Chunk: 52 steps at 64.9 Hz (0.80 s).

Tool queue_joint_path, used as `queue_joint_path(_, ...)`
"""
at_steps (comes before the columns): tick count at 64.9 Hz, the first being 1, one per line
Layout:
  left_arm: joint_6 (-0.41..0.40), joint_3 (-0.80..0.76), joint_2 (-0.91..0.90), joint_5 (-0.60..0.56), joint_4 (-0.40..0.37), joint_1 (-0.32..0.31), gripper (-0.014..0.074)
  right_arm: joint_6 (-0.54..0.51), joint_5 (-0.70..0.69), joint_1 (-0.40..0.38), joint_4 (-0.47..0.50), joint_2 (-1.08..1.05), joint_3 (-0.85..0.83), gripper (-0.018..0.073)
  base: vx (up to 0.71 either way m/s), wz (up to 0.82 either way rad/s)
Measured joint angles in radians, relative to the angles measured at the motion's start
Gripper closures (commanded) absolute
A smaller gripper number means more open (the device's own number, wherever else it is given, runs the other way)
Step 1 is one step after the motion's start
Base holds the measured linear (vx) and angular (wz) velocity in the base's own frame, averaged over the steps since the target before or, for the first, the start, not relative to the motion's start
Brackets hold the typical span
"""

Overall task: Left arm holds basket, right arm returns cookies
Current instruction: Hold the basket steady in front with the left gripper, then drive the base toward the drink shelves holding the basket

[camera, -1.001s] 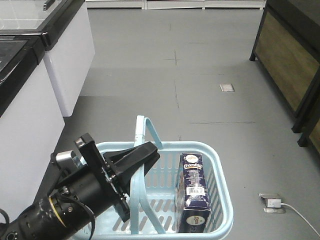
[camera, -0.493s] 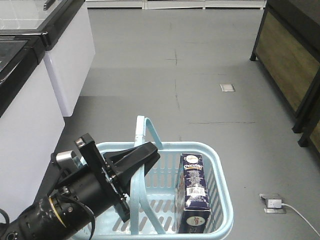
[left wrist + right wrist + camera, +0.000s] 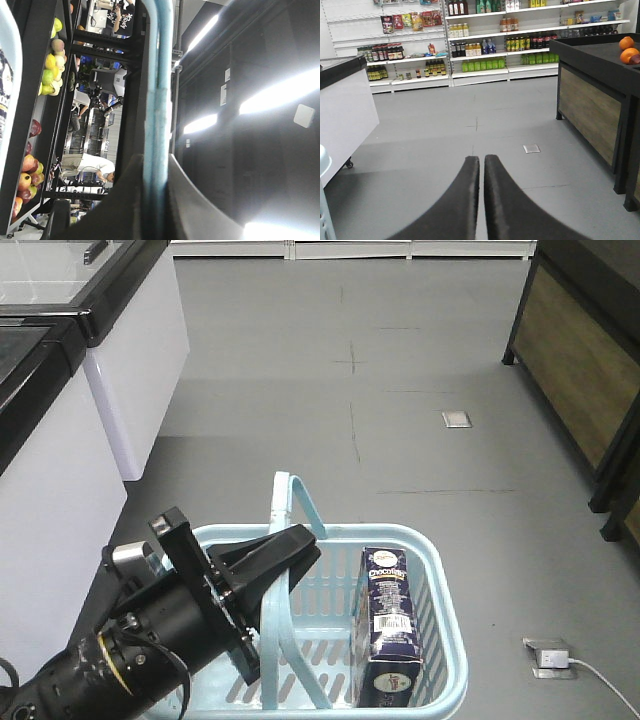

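A: What can't you make out?

B: From the front, the left arm [image 3: 140, 645] covers the left half of the basket [image 3: 447, 625], and the bottom edge cuts the basket off. The right arm doesn't show there. Only its own wrist view gives the right gripper [image 3: 481, 162], with a pale sliver of rim at the lower left.

A: And the grippers?

B: The left gripper [image 3: 305, 540] pinches the raised handle [image 3: 292, 502]. In the left wrist view the blue strip runs between its two dark fingers [image 3: 125, 200]. The right gripper's fingers lie pressed together above grey floor [image 3: 445, 130], facing shelves [image 3: 485, 45] of bottles.

A: Where are the cookies?

B: The cookies [image 3: 388, 625] stand upright in the basket's right part, close by its right wall. They are to the right of the left gripper's tips and apart from them. The near rim hides the box's foot.
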Motion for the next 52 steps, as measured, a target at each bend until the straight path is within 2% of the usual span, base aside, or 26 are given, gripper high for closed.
queue_joint_path(29,0.000,0.000,0.000,0.000,0.000,0.000,0.0599,0.000,0.000,0.000,0.000,0.000,0.000,0.0565,0.22,0.01)
queue_joint_path(52,-0.001,0.000,0.000,-0.001,0.012,0.000,0.0599,0.000,0.000,0.000,0.000,0.000,0.000,0.0565,0.30,-0.13)
